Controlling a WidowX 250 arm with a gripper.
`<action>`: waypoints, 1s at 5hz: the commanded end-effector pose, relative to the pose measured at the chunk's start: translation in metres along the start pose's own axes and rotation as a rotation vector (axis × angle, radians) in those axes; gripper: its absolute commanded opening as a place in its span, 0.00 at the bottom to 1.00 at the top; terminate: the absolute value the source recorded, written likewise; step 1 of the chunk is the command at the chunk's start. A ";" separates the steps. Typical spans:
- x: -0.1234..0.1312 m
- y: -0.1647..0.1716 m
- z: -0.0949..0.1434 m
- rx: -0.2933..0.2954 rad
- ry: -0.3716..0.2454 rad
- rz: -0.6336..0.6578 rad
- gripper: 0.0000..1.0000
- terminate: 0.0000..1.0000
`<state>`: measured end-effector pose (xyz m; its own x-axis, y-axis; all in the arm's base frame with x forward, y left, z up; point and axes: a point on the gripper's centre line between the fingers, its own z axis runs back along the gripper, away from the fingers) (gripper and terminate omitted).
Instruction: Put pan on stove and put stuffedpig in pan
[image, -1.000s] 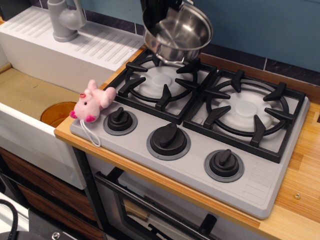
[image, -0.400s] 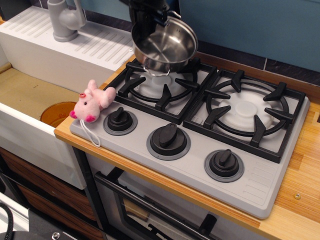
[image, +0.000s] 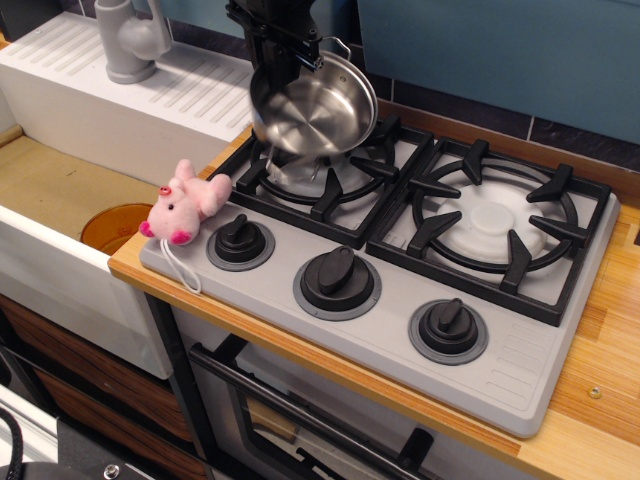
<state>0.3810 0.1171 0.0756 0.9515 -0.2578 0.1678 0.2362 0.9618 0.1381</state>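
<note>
Pan is held tilted by its rim in closed jaws, lowered and shifted left over the last second, now just above the left burner of the stove (not yet seated). Pig remains untouched at the stove's left edge.

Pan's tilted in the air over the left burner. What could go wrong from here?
1. The pan hangs tilted from the pincer by its far rim; set down like this, its low edge may catch the left burner grate and rock or slip.
2. It looks motion-blurred; a fast descent could bang it off-centre on the stove.
3. The stuffedpig sits at the stove's left edge beside the sink; a nudge could drop it in.
</note>
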 end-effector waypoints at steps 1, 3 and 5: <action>0.014 -0.001 0.021 0.024 -0.035 0.006 1.00 0.00; 0.022 -0.001 0.064 0.062 0.027 -0.007 1.00 0.00; 0.022 -0.001 0.064 0.062 0.027 -0.007 1.00 0.00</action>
<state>0.3806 0.1058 0.1075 0.9651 -0.2559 0.0565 0.2449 0.9574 0.1532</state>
